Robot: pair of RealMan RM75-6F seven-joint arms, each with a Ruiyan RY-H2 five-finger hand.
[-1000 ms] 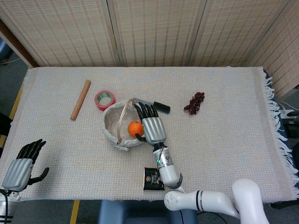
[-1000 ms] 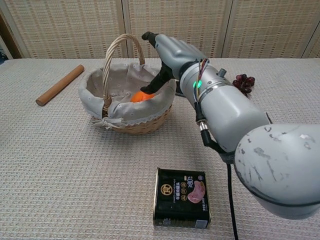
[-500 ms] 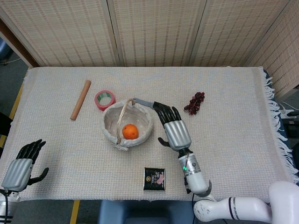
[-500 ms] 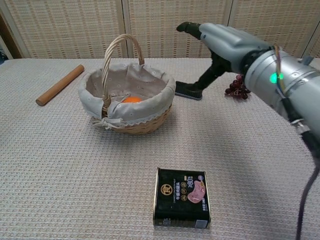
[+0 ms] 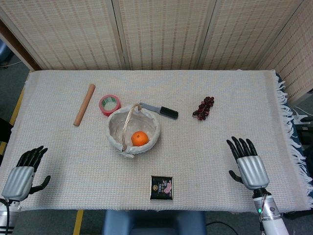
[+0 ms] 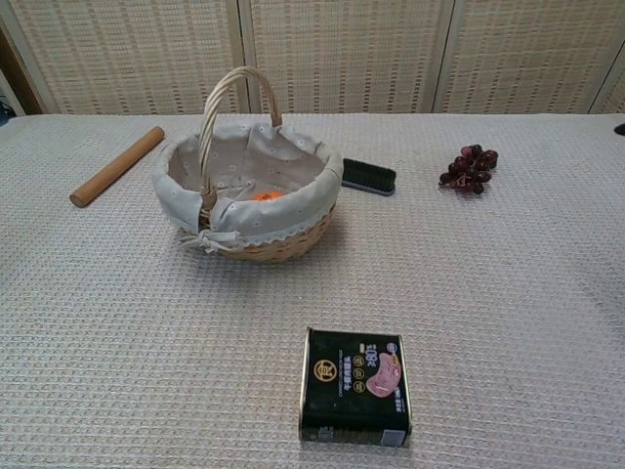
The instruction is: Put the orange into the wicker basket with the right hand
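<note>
With the orange (image 5: pixel 140 138) lying inside the wicker basket (image 5: pixel 116 140), my task looks finished.
Far to its left my left hand (image 5: pixel 20 175) rests with fingers spread and empty; my right hand (image 5: pixel 248 163), well right of the basket, is also spread and empty. I count one orange, one basket; next I need only rest.

Bystanders I see on the cloth

Rolling pin (image 5: pixel 84 104) and tape roll (image 5: pixel 109 105) upper left, brush (image 5: pixel 159 110) centre, grapes (image 5: pixel 203 108) upper right, tin (image 5: pixel 162 187) bottom centre.
</note>
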